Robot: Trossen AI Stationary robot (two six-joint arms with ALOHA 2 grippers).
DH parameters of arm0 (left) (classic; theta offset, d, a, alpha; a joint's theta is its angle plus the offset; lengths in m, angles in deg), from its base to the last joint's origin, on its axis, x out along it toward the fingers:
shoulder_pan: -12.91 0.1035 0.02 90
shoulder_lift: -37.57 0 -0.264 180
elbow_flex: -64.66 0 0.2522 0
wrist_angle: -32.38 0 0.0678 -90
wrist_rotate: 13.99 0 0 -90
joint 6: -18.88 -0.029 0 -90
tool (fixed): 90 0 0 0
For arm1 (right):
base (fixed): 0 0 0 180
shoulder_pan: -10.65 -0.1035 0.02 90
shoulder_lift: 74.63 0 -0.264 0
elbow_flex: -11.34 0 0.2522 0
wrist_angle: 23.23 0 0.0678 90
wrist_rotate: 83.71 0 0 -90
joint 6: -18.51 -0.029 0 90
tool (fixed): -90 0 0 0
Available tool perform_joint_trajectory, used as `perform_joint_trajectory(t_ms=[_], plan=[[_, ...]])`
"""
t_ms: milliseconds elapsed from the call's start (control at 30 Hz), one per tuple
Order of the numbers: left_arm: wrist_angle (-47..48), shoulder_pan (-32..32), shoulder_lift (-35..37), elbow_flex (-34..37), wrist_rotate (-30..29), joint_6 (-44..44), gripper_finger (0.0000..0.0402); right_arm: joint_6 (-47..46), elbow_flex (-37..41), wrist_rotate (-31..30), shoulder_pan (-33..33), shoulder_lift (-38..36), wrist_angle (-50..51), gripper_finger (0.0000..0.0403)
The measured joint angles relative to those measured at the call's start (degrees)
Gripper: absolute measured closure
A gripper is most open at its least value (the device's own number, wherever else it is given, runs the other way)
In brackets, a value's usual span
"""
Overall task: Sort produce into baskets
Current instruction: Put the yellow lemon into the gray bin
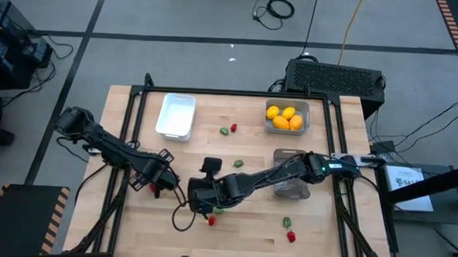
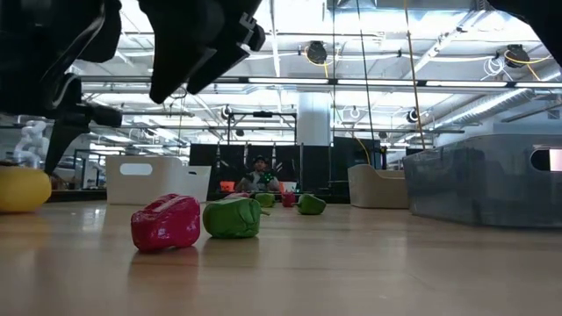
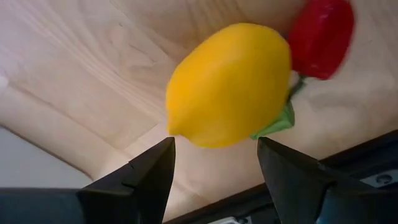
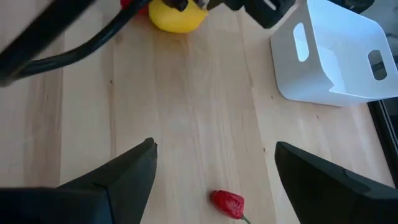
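Observation:
A yellow lemon lies on the table just beyond the tips of my left gripper. The gripper is open, with a finger to either side of the lemon and touching nothing. A red piece and a green leaf lie against the lemon's far side. My left gripper is at the table's near left. My right gripper is open beside it, above a red piece on the table. The white basket and the pale grey basket with several lemons stand farther back, and the darker grey basket stands mid-table on the right.
A green piece and a red piece lie between the far baskets, and another green piece mid-table. A green piece and a red piece lie near the front edge. My right arm crosses over the darker grey basket.

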State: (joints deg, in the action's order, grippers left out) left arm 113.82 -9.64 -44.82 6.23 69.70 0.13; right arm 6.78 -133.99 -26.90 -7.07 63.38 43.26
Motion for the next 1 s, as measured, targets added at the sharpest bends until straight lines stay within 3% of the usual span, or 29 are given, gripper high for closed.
perform_joint_trajectory(t_ms=[467, 667, 900, 1000], plan=[[1.5, 0.0, 0.0, -2.2, -0.7, 3.5, 0.0166, 0.4, 0.0, 0.0, 0.2, 0.0, -1.1, 0.0090], [9.3, 1.7, 0.6, -8.8, 0.9, 17.0, 0.0166, 0.4, 0.0, 0.0, 0.2, 0.0, -1.2, 0.0090], [12.7, 6.1, 1.3, -12.0, 4.4, 51.9, 0.0166, 0.5, 0.0, 0.0, 0.4, 0.0, -1.1, 0.0090], [15.1, 7.2, 1.2, -11.9, 5.7, 58.1, 0.0166, 0.7, 0.0, -0.7, 0.4, 0.0, 0.8, 0.0090]])
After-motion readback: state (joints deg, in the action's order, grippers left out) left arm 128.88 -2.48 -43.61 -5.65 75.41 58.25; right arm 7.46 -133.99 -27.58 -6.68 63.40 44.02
